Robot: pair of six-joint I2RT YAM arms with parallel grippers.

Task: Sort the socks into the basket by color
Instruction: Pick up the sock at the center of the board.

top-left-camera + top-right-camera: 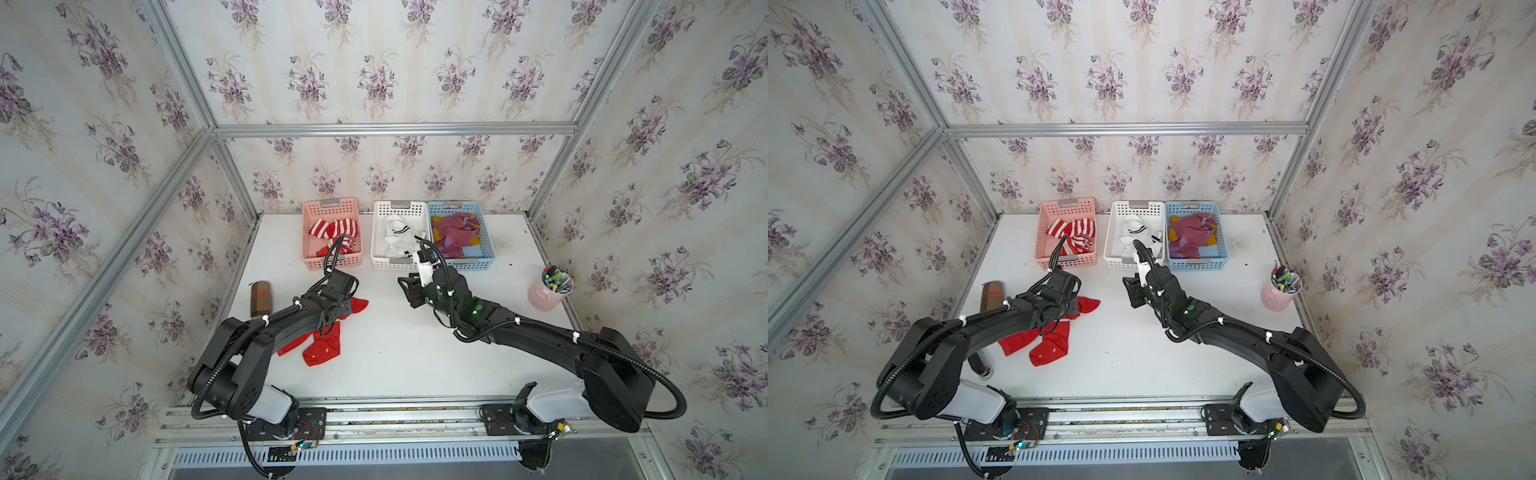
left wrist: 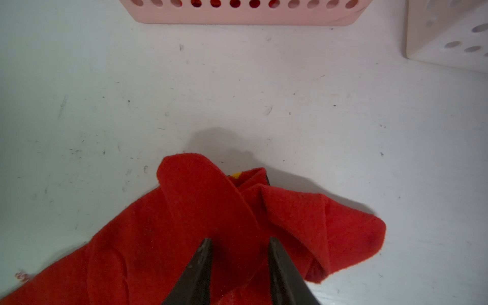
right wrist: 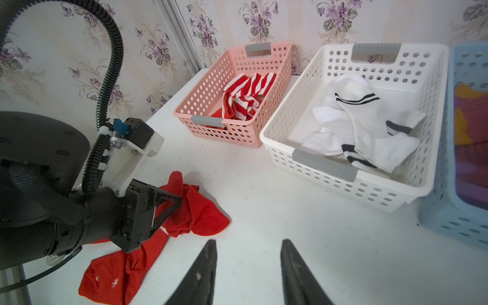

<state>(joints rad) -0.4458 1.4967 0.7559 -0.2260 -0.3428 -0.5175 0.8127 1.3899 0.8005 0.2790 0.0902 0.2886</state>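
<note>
Red sock point(image 2: 200, 211) — left hand point(image 2: 239, 239) half-closed astride it, grip unclear; right hand point(image 3: 248, 241) parted, empty. Next you lift to pink basket point(image 1: 306, 232).

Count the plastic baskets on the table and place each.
3, in a row at the far edge of the white table: pink perforated plastic basket left, white basket middle, blue basket right. None appears hidden.
</note>
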